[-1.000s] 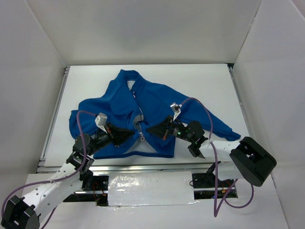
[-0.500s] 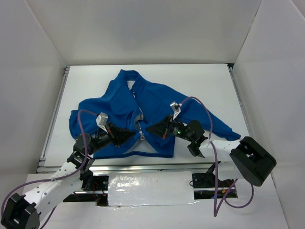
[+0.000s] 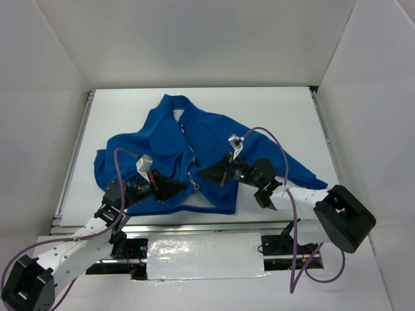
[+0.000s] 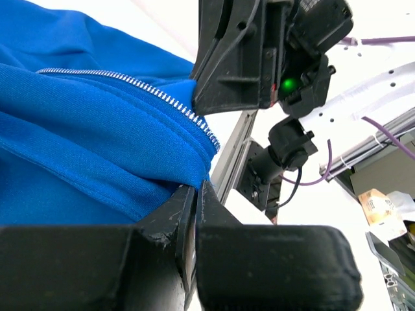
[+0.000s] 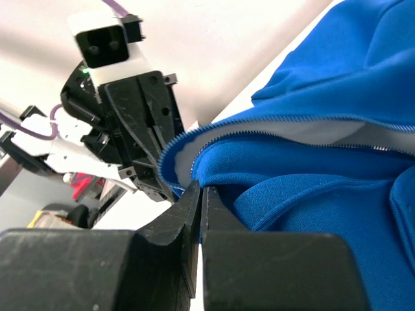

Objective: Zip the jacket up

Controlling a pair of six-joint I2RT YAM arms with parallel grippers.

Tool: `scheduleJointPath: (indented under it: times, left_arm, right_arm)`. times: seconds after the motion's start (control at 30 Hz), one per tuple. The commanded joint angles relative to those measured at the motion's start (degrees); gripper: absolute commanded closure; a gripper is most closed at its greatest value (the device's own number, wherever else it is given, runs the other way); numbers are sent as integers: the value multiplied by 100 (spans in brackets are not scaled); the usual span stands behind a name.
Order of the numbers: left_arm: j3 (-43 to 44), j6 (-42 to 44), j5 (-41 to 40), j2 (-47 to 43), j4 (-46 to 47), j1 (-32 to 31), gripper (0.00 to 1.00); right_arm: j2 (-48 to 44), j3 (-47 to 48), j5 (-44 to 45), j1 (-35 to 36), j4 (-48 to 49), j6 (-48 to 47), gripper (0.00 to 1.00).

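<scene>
The blue jacket (image 3: 214, 136) lies spread on the white table, collar to the back. Its front is partly open near the hem, with a small metal pull (image 3: 194, 186) on the zipper. My left gripper (image 3: 181, 188) is shut on the jacket's left front edge by the hem; in the left wrist view the pinch (image 4: 196, 189) sits under the zipper teeth (image 4: 130, 82). My right gripper (image 3: 201, 173) is shut on the jacket's right front edge, and its wrist view shows the pinch (image 5: 201, 189) below the white-lined zipper edge (image 5: 292, 120). The two grippers face each other closely.
White walls enclose the table on three sides. A metal rail (image 3: 194, 227) runs along the near edge and another (image 3: 74, 155) along the left side. Purple cables (image 3: 279, 155) loop above both arms.
Both grippers have shifted slightly while holding the fabric. The right wrist has risen and moved left, the left has moved right. Less white lining shows at the hem.
</scene>
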Motion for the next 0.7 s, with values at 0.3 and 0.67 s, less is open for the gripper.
scheduleJointPath:
  times: [0.3,0.67]
  left_arm:
    - [67,176,211,427,404,-4,100]
    - [-12,149,141,542,484,-4,100]
  right_arm:
    - [135,206,-277,-2,-160,-227,89]
    - [-251,433,224,24,-1450,-586,56]
